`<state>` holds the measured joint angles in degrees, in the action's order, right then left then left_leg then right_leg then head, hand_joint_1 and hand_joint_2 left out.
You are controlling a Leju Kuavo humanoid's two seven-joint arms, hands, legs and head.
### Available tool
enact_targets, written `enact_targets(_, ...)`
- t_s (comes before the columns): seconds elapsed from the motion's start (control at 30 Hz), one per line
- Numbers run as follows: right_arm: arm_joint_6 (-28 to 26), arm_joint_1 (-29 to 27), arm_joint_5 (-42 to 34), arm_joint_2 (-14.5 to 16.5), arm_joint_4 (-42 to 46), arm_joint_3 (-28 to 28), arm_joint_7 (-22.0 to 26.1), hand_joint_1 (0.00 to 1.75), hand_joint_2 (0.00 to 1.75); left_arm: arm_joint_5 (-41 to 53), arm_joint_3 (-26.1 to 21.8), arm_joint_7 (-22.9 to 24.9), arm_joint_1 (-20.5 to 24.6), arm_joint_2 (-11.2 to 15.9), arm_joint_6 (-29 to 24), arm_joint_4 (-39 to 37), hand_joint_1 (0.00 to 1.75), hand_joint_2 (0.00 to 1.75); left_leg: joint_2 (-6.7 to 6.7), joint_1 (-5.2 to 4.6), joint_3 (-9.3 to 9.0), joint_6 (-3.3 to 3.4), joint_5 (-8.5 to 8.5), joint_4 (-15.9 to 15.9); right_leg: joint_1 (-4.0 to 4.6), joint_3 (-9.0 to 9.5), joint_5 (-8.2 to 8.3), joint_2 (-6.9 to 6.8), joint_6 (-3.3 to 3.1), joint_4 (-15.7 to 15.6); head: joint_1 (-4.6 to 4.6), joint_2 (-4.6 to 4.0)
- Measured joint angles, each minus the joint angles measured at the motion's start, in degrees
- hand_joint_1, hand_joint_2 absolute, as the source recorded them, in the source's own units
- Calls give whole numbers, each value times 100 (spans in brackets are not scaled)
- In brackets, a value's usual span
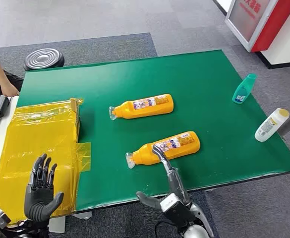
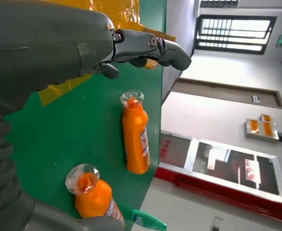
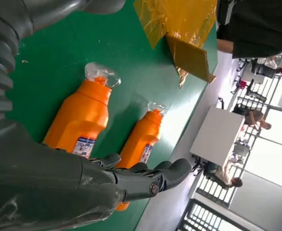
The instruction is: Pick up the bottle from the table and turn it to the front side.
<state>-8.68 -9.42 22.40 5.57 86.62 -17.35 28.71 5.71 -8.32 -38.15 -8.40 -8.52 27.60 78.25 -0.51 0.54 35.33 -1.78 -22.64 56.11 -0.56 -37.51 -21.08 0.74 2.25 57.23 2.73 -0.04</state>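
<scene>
Head view: two orange bottles lie on their sides on the green table. The near bottle is just ahead of the right hand, whose outstretched fingers reach over its middle, holding nothing. The far bottle lies further back. The left hand is raised, fingers spread, empty, over a yellow taped box.

Left wrist view: straight fingers; both bottles beyond.

Right wrist view: extended fingers above the near bottle, contact unclear.
</scene>
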Motion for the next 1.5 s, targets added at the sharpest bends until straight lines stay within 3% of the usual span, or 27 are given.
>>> enact_targets(0.13,-27,-62,283,2,70,145,-25,0,175,126,112,1,95,-55,-190,-132,0,175,0,-1,0,0,0,0,-1,0,2,0,2,0,-1,-1)
enact_targets(0.3,-25,32,1394,-13,188,303,-530,0,175,79,299,1,224,-63,-387,-264,0,175,0,0,0,-1,1,0,-1,0,4,1,2,0,-2,0)
enact_targets(0.67,1,1055,3106,-354,-105,341,-1482,0,175,-343,349,0,287,185,-174,-300,0,175,1,0,3,8,16,0,-1,1,16,0,7,0,-1,-1)
enact_targets(0.87,149,1585,3334,-508,-514,326,-1753,0,175,-379,321,1,287,323,-111,-301,0,175,1,-1,4,9,19,0,-1,1,19,0,9,0,-1,0)
enact_targets(1.0,616,2041,3567,-680,-948,219,-2122,0,175,-368,316,1,315,376,-118,-312,0,175,1,-1,5,9,21,0,-1,1,21,0,9,0,-1,0)
enact_targets(1.23,1609,3259,3683,-1319,-2308,-314,-2475,0,175,-162,341,0,418,498,-529,-376,0,175,0,-7,8,18,36,2,-11,0,35,-1,22,0,-1,0)
enact_targets(1.5,2138,4138,3515,-1881,-3257,-921,-2579,0,175,-62,484,1,466,638,-918,-460,0,175,-1,-10,9,19,38,2,-13,-2,38,-1,21,0,-1,0)
